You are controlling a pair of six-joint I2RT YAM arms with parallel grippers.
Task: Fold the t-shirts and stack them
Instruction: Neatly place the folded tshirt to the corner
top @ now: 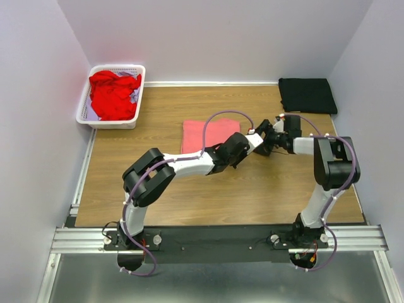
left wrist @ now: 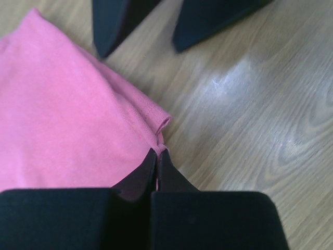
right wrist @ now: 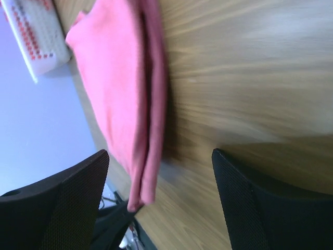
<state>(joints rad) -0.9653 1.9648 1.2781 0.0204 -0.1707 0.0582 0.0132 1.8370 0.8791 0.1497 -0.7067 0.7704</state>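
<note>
A salmon-pink t-shirt [top: 205, 134] lies folded on the middle of the wooden table. My left gripper [left wrist: 157, 152] is shut on its near right corner, a small pinch of pink cloth [left wrist: 160, 125] bunching just past the tips. In the top view the left gripper [top: 251, 137] meets the right gripper [top: 271, 139] at that corner. My right gripper [right wrist: 160, 153] stands open, its fingers on either side of the shirt's folded edge [right wrist: 148, 130] and not touching it. A red t-shirt [top: 112, 95] lies crumpled in the basket. A black t-shirt [top: 307, 95] lies folded at the back right.
The white lattice basket [top: 83, 108] stands at the back left corner against the wall. Walls close in the table [top: 189, 196] on three sides. Both arms reach over the table's middle right part.
</note>
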